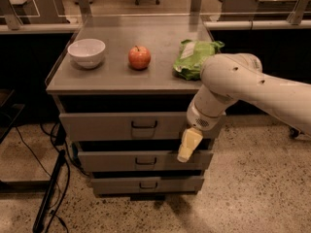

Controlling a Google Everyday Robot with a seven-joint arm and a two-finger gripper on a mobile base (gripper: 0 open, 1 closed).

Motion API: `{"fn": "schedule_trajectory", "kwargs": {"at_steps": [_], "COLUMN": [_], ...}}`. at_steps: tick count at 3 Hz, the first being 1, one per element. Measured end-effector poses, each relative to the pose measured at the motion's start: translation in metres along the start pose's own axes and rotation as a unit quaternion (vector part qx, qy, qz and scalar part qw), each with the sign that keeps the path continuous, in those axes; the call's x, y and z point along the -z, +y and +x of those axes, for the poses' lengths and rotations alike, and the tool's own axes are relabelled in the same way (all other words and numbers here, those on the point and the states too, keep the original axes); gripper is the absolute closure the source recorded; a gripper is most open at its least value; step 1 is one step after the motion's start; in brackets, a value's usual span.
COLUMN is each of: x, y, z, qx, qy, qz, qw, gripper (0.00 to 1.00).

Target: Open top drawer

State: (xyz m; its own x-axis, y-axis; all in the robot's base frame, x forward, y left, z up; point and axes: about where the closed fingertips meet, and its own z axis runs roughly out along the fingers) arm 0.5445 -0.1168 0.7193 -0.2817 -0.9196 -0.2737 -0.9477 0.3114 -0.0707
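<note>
The top drawer [107, 126] is the widest grey drawer, just under the cabinet top, with a dark wire pull handle [144, 125] at its middle. A dark gap shows above its front. No card inside shows. Two narrower drawers sit below it, the middle one [112, 160] and the bottom one [116, 184]. My gripper [188, 146] hangs from the white arm [233, 81] in front of the cabinet's right side. It points down, overlapping the top drawer's lower right edge and the middle drawer, to the right of the handle.
On the cabinet top [112, 79] stand a white bowl [87, 52], a red apple [139, 57] and a green bag [194, 57]. Black cables and a pole [48, 193] lie on the speckled floor to the left. Desks and an office chair stand behind.
</note>
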Motion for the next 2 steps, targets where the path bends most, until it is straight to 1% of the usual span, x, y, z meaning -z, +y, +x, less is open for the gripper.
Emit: {"fn": "schedule_trajectory", "kwargs": {"at_steps": [1,2], "x": [-0.009,-0.020], "y": [-0.016,-0.027], "z": [-0.006,-0.009], "qx": [-0.006,-0.015], "qy": [-0.003,-0.003], "qz": [0.003,0.000], "qw": [1.0000,0.9999], "gripper": [0.00,0.00]}}
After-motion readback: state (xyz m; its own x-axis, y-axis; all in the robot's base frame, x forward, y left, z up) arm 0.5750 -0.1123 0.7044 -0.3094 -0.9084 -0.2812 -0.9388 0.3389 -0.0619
